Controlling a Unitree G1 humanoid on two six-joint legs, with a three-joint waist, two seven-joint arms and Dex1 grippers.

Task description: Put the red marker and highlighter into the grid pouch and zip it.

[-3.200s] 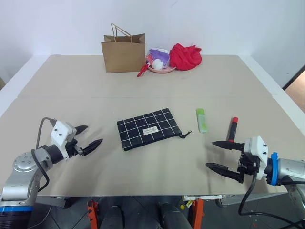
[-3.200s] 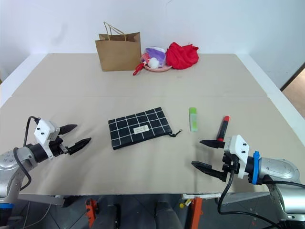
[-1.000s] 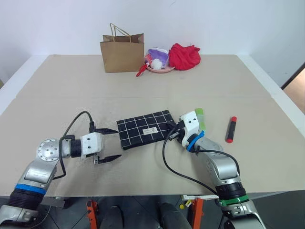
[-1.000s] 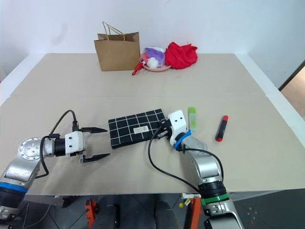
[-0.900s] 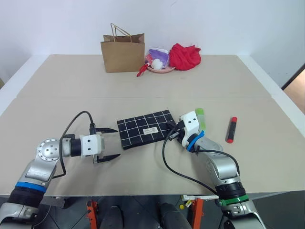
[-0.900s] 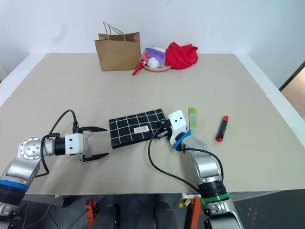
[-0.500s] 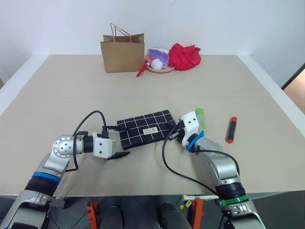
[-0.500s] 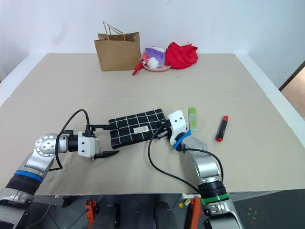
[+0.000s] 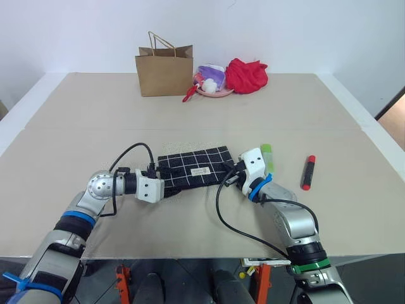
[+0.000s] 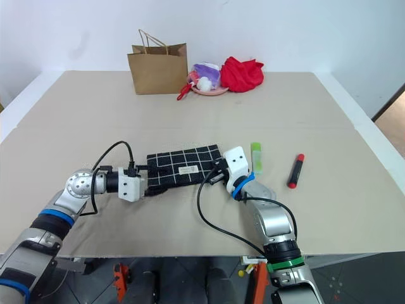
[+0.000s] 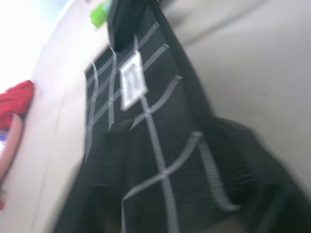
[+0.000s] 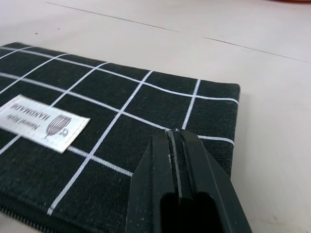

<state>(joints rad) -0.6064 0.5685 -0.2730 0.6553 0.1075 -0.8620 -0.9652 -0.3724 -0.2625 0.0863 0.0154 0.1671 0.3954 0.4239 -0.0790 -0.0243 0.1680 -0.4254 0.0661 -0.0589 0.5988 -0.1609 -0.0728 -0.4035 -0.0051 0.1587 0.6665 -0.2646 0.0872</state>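
A: What's the setting?

B: A wide beige table (image 9: 76, 120) against a plain white wall (image 9: 285, 25), with white edging along its sides.

A: And the containers?

B: At the far edge, well beyond both grippers, stands a brown paper bag (image 9: 164, 72) with its handles up; what is inside cannot be seen. Beside it sits a pink dish (image 9: 214, 91) holding something purple and white, and next to that a red cloth bundle (image 9: 246, 75). The grid pouch (image 9: 193, 168) lies flat between the two grippers, label up. Whether its zipper is open I cannot tell.

A: The grippers?

B: The left gripper (image 9: 163, 183) is at the pouch's near left corner, and the fabric there is rumpled and lifted. The left wrist view shows the pouch (image 11: 146, 145) right up against the camera, but whether the fingers clamp it I cannot tell. The right gripper (image 12: 176, 145) has its jaws pressed together, tips resting on the pouch near its right end.

A: The pens?

B: The highlighter (image 9: 266, 156) lies just behind the right gripper's wrist, off the pouch's right end. The red marker (image 9: 308, 172) lies further out on that side, well apart from both jaws. Neither is in the pouch.

A: What changed?

B: A second ago the left gripper stood open short of the pouch; it has since moved in to the pouch's corner. The right gripper has stayed put.
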